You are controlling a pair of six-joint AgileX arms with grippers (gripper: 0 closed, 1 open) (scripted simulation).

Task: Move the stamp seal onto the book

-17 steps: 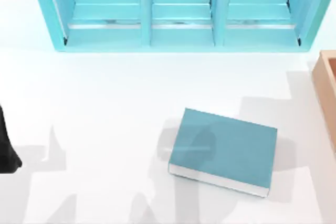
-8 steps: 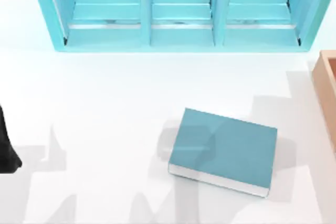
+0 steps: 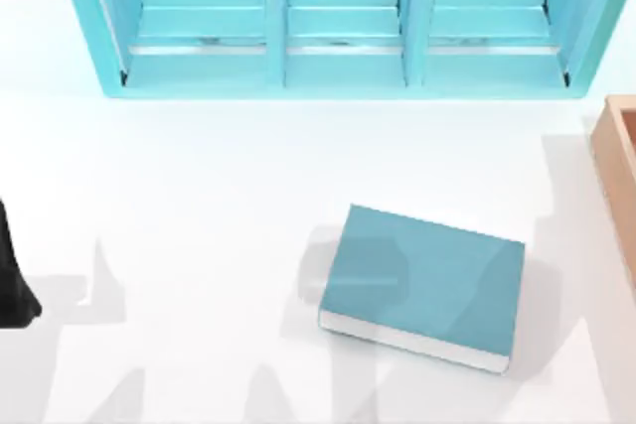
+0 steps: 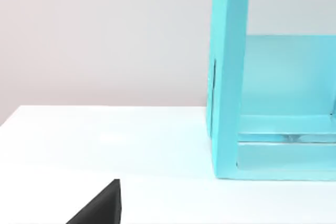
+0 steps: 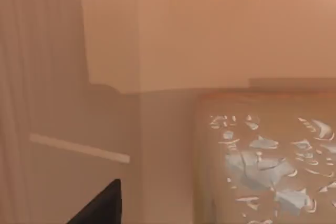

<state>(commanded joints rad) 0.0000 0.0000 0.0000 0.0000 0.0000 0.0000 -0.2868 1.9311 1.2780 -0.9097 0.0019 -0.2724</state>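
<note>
The book (image 3: 425, 283), teal-blue with white page edges, lies flat on the white table right of centre, with nothing on its cover. Close in the right wrist view stands the stamp seal (image 5: 262, 156), a tan-brown block with a patchy pale mark on its face, and orange-tan wood surfaces rise behind and beside it. A dark part of my right gripper (image 5: 100, 205) shows at that picture's lower edge, short of the seal. My left arm (image 3: 8, 285) is parked at the table's left edge, and a dark part of its gripper (image 4: 100, 207) hangs over bare table.
A light cyan shelf unit (image 3: 338, 27) with compartments spans the back of the table; its side wall (image 4: 228, 77) fills much of the left wrist view. A large orange-tan wooden box (image 3: 621, 176) sits at the right edge. White table lies between the left arm and the book.
The arm shadows over the book and the table near the wooden box have slid to the right. The book and my left arm have not moved.
</note>
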